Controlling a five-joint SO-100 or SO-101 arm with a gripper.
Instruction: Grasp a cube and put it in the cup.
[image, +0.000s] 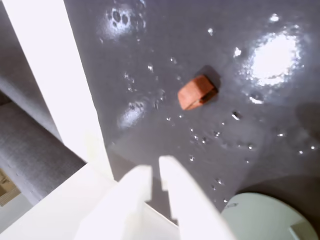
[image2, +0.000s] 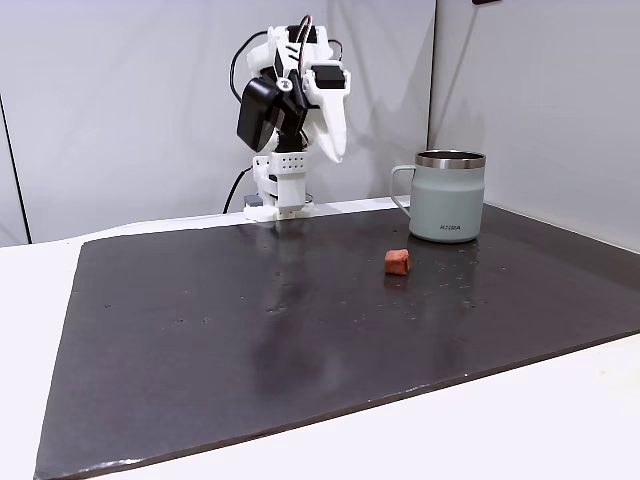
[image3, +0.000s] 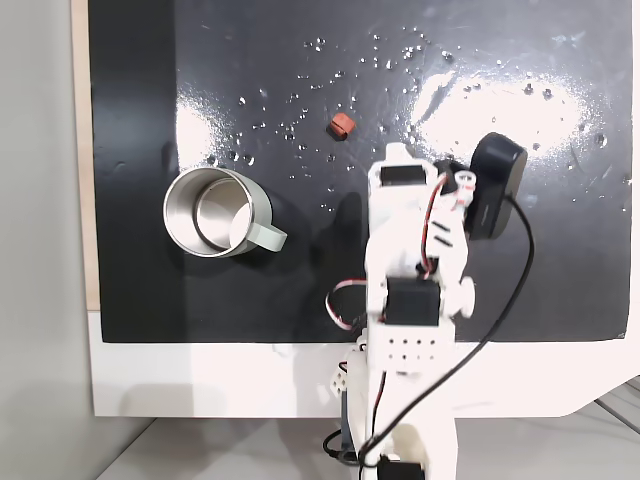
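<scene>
The cube is a small reddish-brown block lying on the dark mat, also seen in both fixed views. The cup, a pale grey-green mug with a steel rim and side handle, stands upright and empty a short way from the cube; its rim edge shows in the wrist view. My gripper hangs well above the mat near the arm's base, pointing down, with its white fingers almost together and nothing between them. It is apart from both cube and cup.
The dark glossy mat covers most of the white table and carries small specks and glare. Wall panels stand behind and to the right in a fixed view. The arm's base sits at the mat's far edge, with cables behind it.
</scene>
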